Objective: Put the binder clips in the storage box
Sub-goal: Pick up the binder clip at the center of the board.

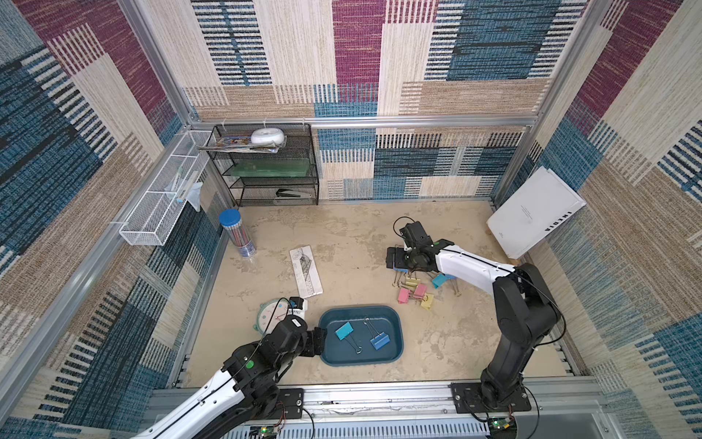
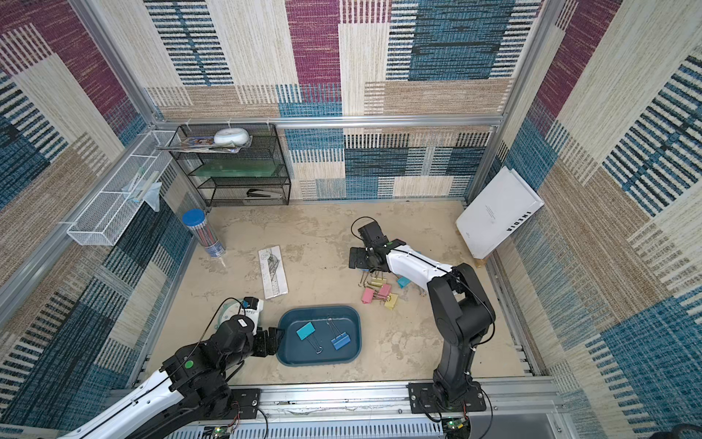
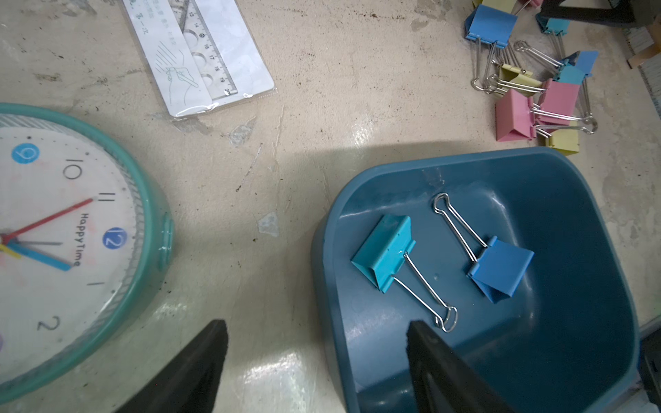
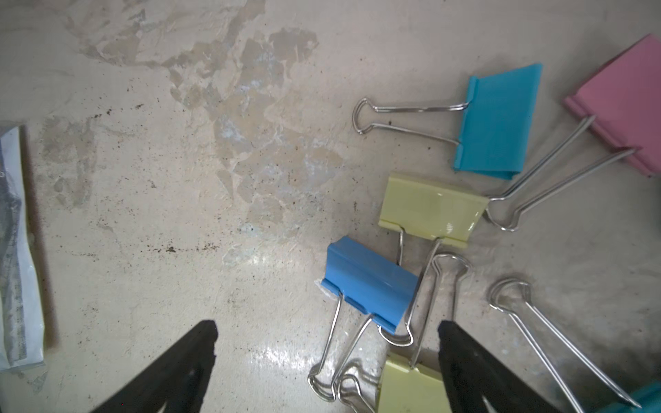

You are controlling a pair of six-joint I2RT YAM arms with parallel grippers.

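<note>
Two in the dark teal storage box: teal binder clip and blue binder clip, lying apart. Other binder clips in a loose pile on the table, near the box's far right corner. Over the box's left rim, left gripper, fingers spread wide, empty. Above the pile's edge, right gripper, fingers wide apart, gripping nothing.

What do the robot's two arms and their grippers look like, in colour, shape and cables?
Both look alike. The left arm and right arm each have a glossy white link between black joint housings, a small green dot on a black joint, and a thin black cable along the outside. The left gripper and right gripper have matte black fingers that taper to the tips.
</note>
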